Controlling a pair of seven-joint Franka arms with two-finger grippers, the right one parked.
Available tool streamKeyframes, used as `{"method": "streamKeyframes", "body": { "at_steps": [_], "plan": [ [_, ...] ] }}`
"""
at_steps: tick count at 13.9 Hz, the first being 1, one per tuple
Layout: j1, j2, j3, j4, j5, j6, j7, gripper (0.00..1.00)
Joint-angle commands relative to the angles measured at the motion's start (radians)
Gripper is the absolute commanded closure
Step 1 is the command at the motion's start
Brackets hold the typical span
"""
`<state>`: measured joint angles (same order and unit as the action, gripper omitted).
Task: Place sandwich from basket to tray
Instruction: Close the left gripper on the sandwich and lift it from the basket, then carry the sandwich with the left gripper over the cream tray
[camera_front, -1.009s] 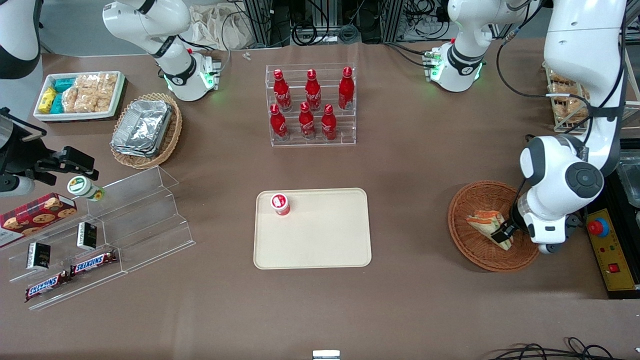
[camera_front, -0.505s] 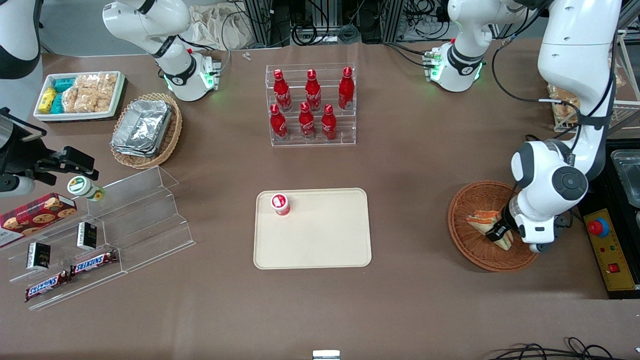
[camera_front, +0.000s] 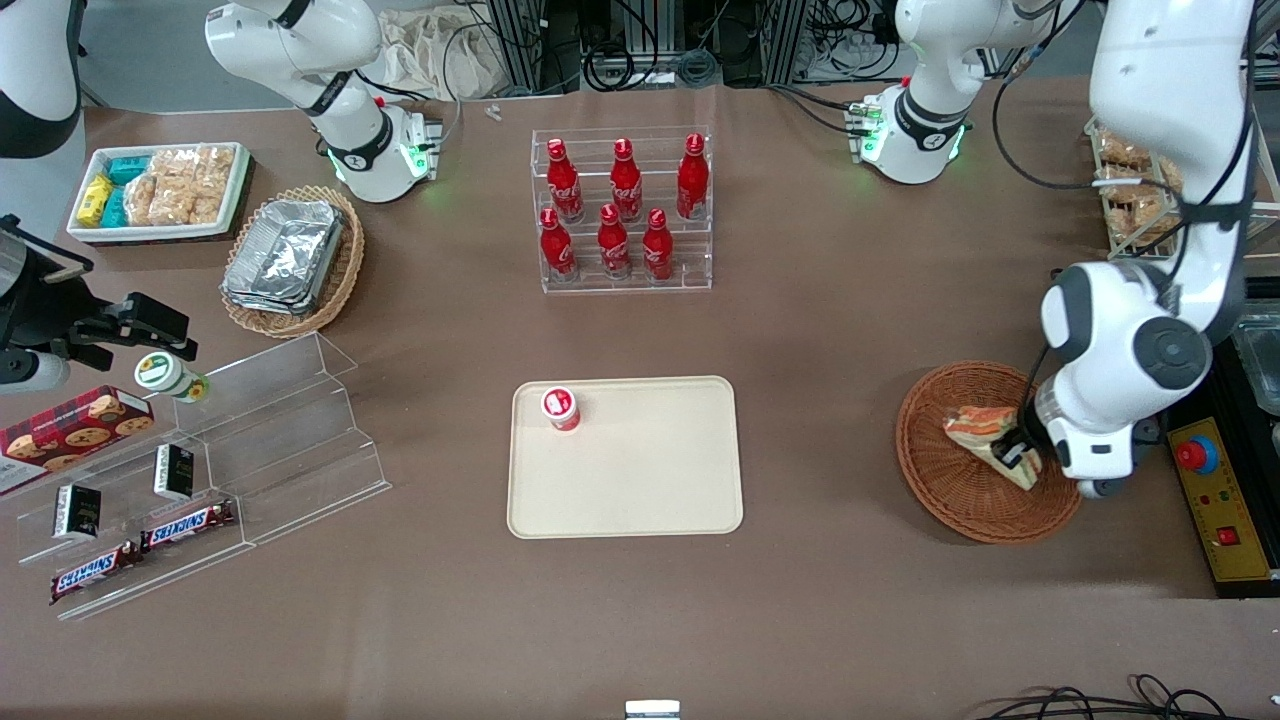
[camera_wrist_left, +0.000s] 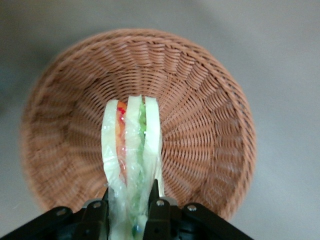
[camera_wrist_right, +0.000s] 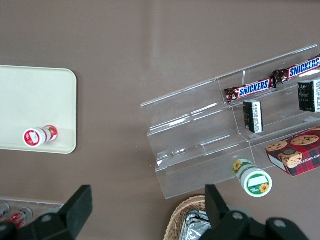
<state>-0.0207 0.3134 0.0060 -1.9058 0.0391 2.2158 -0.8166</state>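
Sandwich (camera_wrist_left: 131, 150) is pinched edge-on between your gripper's (camera_wrist_left: 131, 207) fingers (camera_wrist_left: 97, 212), held just above the basket (camera_wrist_left: 210, 130); your wrist's bent steeply down over its rim; tray (camera_front: 650, 480) sits well apart.

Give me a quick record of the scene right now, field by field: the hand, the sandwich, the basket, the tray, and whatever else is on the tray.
hand: the left arm's hand, over the basket, shut on the sandwich
sandwich: sandwich pinched between the fingers, over the basket's inside; whether it touches the weave cannot be told
basket: round reddish-brown wicker basket, toward the working arm's end of the table
tray: cream tray, mid-table, no sandwich on it yet
also on tray: small red-and-white cup in one corner
task status: sandwich gripped, not yet carried to the tray
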Motion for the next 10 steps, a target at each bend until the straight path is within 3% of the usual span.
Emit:
{"method": "streamKeyframes", "body": {
  "at_steps": [1,5,10],
  "plan": [
    [-0.005,-0.091,-0.026,0.149,0.009,-0.286,-0.016,1.0],
    [-0.004,-0.088,-0.141,0.43,-0.007,-0.649,0.003,1.0],
    [-0.007,-0.071,-0.295,0.462,-0.041,-0.706,0.186,1.0]
  ]
}}
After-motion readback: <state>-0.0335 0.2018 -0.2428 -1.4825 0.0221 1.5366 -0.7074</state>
